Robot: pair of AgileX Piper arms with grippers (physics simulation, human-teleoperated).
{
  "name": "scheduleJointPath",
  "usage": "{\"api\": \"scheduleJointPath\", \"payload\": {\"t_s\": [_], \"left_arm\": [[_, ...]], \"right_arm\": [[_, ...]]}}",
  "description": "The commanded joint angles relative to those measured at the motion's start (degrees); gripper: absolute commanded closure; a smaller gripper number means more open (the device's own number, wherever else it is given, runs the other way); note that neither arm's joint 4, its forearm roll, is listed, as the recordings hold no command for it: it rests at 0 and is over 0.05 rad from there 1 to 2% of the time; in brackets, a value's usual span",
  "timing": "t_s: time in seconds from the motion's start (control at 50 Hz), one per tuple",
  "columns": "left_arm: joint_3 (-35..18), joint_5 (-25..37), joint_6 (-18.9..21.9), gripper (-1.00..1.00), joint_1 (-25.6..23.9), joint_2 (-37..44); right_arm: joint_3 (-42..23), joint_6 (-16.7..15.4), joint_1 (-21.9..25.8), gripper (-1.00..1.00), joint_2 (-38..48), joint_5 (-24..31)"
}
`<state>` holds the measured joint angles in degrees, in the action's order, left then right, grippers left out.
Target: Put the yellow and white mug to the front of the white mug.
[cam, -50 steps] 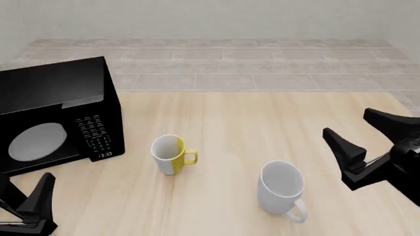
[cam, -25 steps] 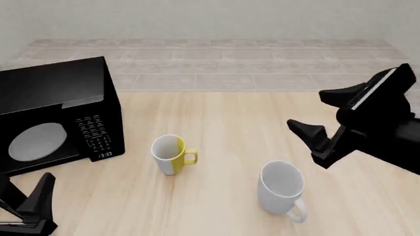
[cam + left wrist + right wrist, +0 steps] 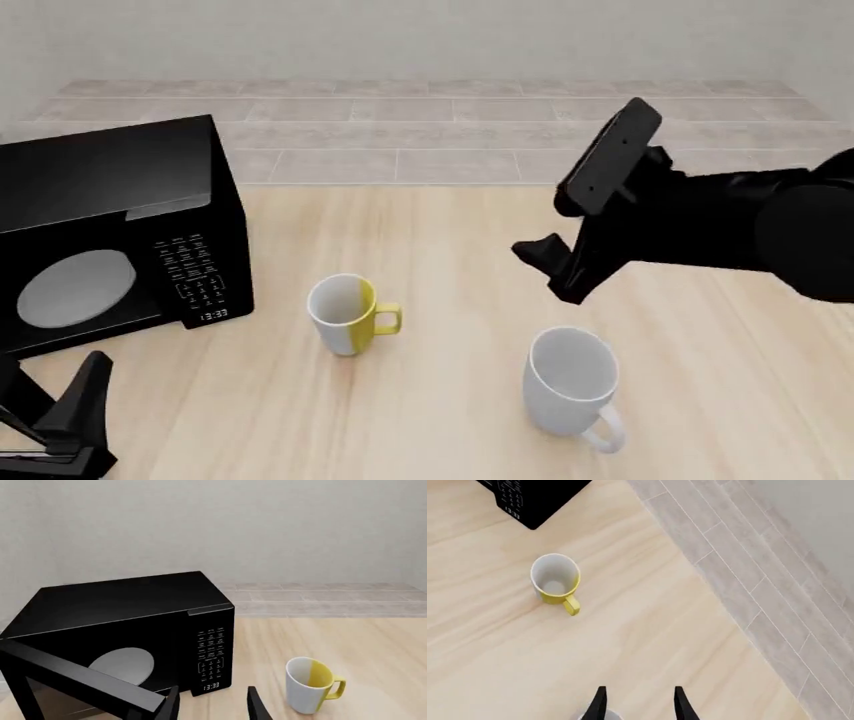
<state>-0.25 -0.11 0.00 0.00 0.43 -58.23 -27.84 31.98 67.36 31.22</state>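
We see a pale wood-grain worktop (image 3: 454, 250) edged by grey tiled floor (image 3: 427, 130). Beside the glossy black microwave (image 3: 107, 230) stands the yellow and white mug (image 3: 350, 313); the white mug (image 3: 571, 381) sits farther off. Both arms' fingers (image 3: 170, 705) (image 3: 680, 702) are spread, holding nothing.

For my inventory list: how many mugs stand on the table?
2. The yellow and white mug stands near the microwave. The white mug stands to its right, closer to the camera. None seems hidden.
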Motion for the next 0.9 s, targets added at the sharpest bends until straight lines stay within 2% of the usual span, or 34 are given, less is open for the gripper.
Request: {"api": "scheduleJointPath", "payload": {"t_s": [0.02, 0.14, 0.52, 0.9], "left_arm": [[0.00, 0.00, 0.00, -1.00, 0.00, 0.00], [0.00, 0.00, 0.00, -1.00, 0.00, 0.00], [0.00, 0.00, 0.00, -1.00, 0.00, 0.00], [0.00, 0.00, 0.00, -1.00, 0.00, 0.00]], "right_arm": [[-5.29, -0.79, 1.68, -1.00, 7.30, 1.49], [-6.24, 0.11, 3.73, -1.00, 10.49, 0.52], [-10.11, -0.22, 7.15, -1.00, 18.88, -2.29], [-9.97, 0.83, 9.74, -1.00, 24.41, -6.31]]}}
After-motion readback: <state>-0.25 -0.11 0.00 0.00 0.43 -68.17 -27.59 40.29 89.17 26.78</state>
